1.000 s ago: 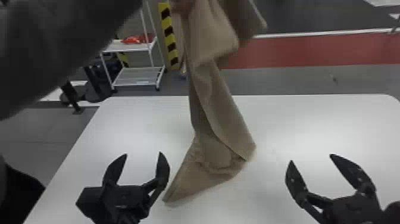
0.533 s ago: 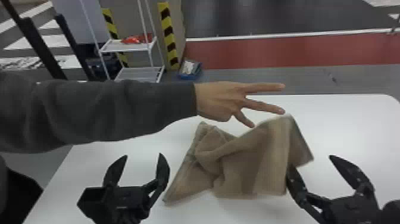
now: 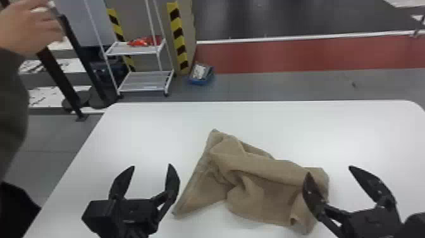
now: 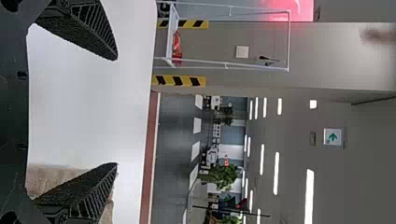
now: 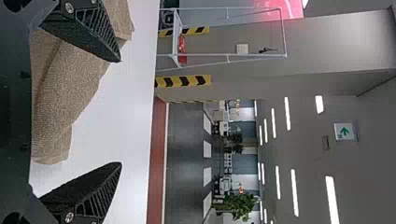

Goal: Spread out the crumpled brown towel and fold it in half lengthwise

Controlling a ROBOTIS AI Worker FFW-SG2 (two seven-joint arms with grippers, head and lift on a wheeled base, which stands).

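The brown towel lies crumpled on the white table, bunched into folds, one corner pointing to the near left and another to the back. My left gripper stands open to the left of it, nothing between its fingers. My right gripper is open at the towel's right end, its left finger overlapping the cloth in the head view; whether they touch I cannot tell. In the left wrist view, the left gripper has towel behind one finger. In the right wrist view, towel shows beyond the right gripper.
The white table extends behind the towel and to both sides. A person's hand is raised at the far left, off the towel. Behind the table stand a white shelf cart and a blue bin on the floor.
The person's hand has dropped the towel and drawn back to the left. The towel, first hanging from above, has settled in a crumpled heap on the table. Both grippers have kept still.
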